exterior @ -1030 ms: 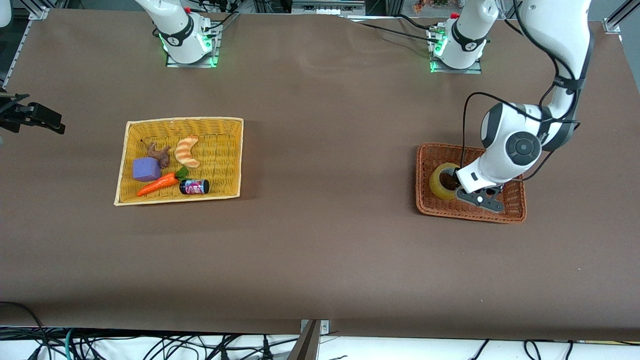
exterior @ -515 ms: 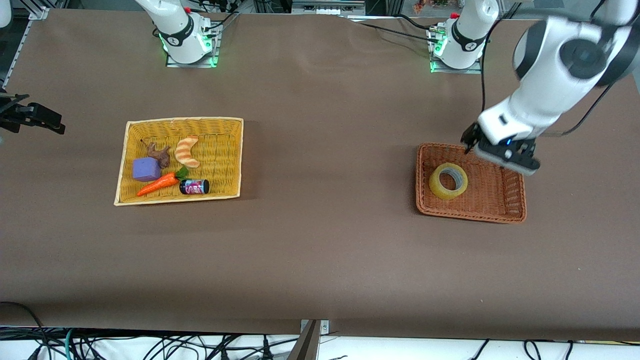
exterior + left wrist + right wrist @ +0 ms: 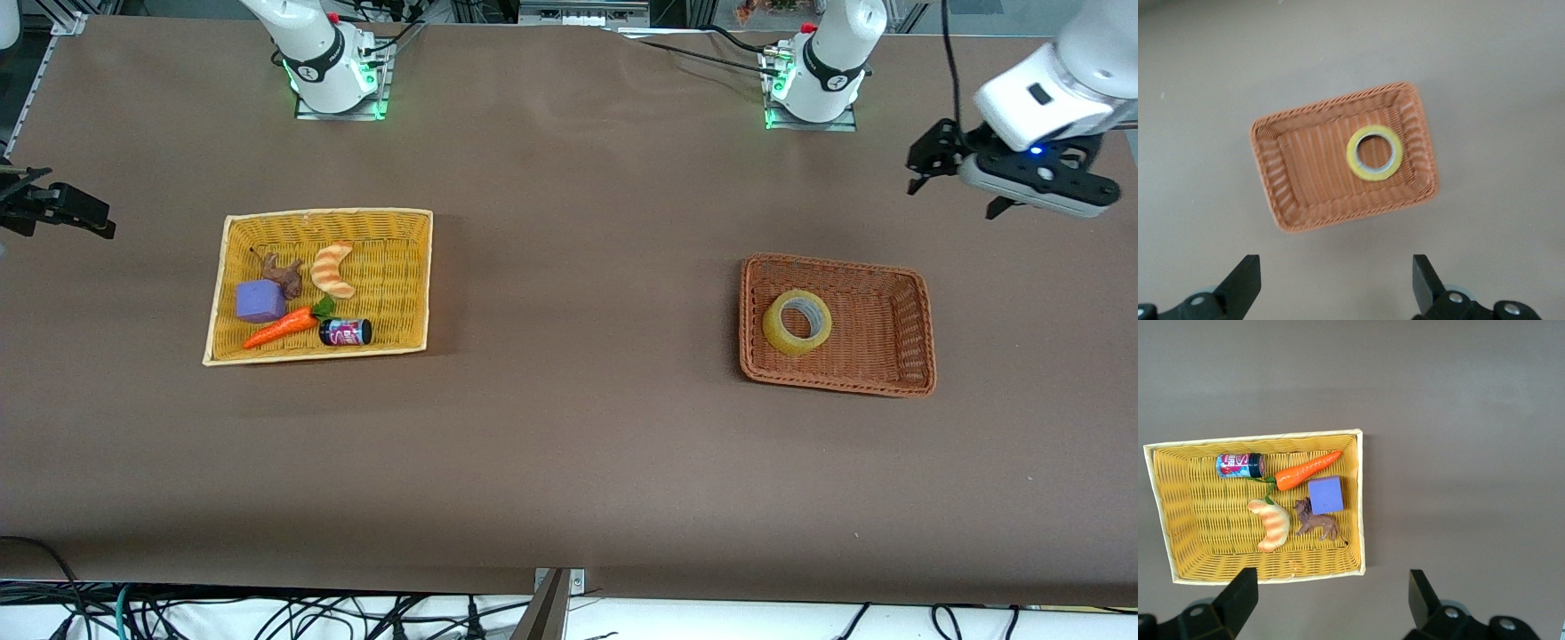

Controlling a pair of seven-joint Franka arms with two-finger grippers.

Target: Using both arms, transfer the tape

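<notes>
Tape [image 3: 797,323] flat in brown basket [image 3: 900,293]: light, stiff ring, likely slick; best pinched across wall through core. Left end effector [image 3: 965,185] released, over bench [image 3: 569,427] beside basket; right end effector [image 3: 1329,603] released, waiting above yellow basket [image 3: 1361,500].

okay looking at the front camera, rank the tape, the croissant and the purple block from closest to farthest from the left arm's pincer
Left pincer hangs open over bare table at the left arm's end.
1. Tape: in the brown basket, at the left arm's end.
2. Croissant: in the yellow basket, toward the right arm's end.
3. Purple block: same yellow basket, beside the carrot, farther toward the right arm's end.
</notes>
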